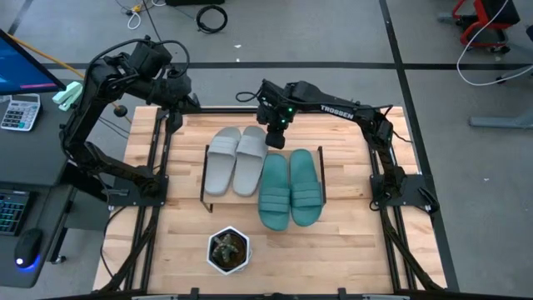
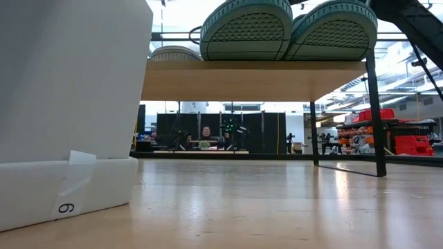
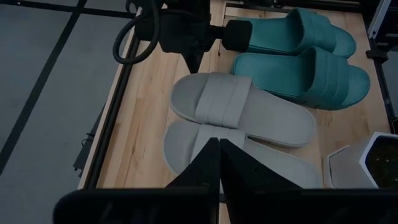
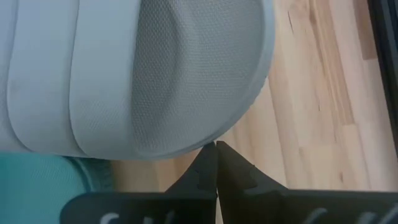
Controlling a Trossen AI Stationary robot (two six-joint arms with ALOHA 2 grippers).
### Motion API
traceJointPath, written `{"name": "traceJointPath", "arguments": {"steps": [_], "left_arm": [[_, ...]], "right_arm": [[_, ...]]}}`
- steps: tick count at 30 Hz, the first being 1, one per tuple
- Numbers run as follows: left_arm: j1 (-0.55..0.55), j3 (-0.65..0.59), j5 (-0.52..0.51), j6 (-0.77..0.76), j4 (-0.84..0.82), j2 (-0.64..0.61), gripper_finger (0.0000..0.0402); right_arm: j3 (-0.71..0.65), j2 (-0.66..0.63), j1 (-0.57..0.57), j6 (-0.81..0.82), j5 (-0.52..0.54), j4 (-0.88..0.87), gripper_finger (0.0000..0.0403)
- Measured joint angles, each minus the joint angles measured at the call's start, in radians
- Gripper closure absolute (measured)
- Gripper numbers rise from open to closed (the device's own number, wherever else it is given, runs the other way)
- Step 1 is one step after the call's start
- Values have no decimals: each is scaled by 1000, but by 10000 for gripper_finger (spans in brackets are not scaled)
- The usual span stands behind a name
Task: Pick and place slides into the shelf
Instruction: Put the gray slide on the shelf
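Note:
Two light grey slides (image 1: 236,160) lie side by side on the left half of the shelf (image 2: 256,79). Two teal slides (image 1: 291,188) lie on its right half, and their near ends (image 2: 291,31) jut over the shelf's near edge. My right gripper (image 1: 275,138) is shut and points steeply down. It stands at the far end of the right-hand grey slide (image 4: 155,74), beside the teal pair. My left gripper (image 3: 219,144) is shut and hangs raised over the table's far left corner (image 1: 176,90), touching nothing. My right gripper's shut fingertips (image 4: 211,155) stand right at the rim of the right-hand grey slide's rounded far end (image 4: 205,142). They come slanting down from the far side. I cannot tell whether they touch the rim. The slide lies flat on the shelf.
A white hexagonal planter (image 1: 227,250) stands on the table in front of the shelf, and it fills the left of the low view (image 2: 69,104). Black frame rails (image 1: 158,167) run along both sides of the table. A desk with a calculator (image 1: 18,111) stands at the left.

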Motion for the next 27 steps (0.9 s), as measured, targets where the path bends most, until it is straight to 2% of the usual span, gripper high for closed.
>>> {"name": "traceJointPath", "arguments": {"steps": [9,19,27], "left_arm": [[0,0,0,0,1,0,378],[0,0,0,2,2,0,390],[0,0,0,2,2,0,379]], "right_arm": [[0,0,-1,0,-7,46,403],[0,0,-1,18,-10,55,402],[1,-2,-1,18,-11,32,371]]}}
